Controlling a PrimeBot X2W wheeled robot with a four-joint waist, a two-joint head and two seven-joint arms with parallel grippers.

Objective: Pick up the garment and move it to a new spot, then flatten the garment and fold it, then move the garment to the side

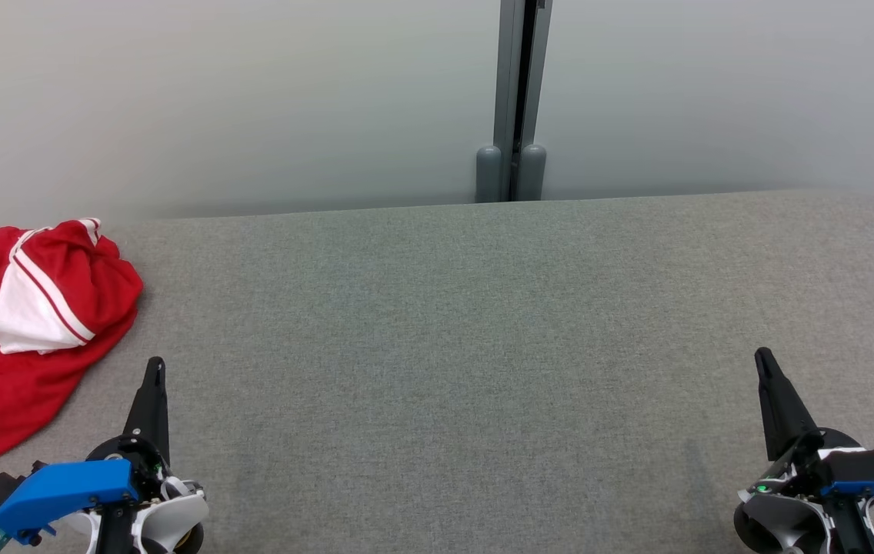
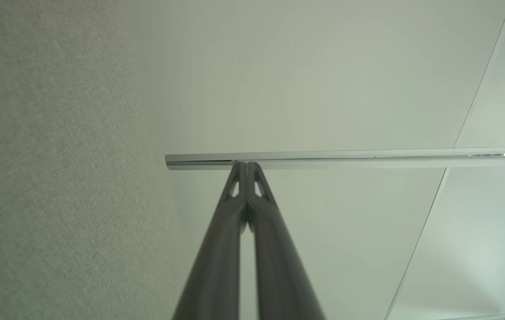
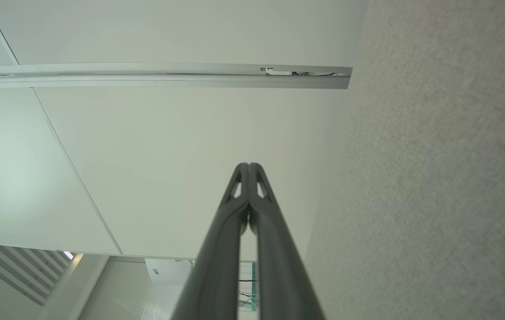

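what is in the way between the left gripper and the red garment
Nothing visible. The shut left gripper is close to the crumpled garment at the left edge of the table, apart from it, with bare grey surface between them.

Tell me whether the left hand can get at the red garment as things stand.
Probably yes. The garment lies crumpled on the grey table, left of the left hand, nothing between them; the hand is shut and must open first.

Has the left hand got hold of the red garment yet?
No, the left hand sits shut and empty over the grey surface, apart from the crumpled garment lying at the robot's far left.
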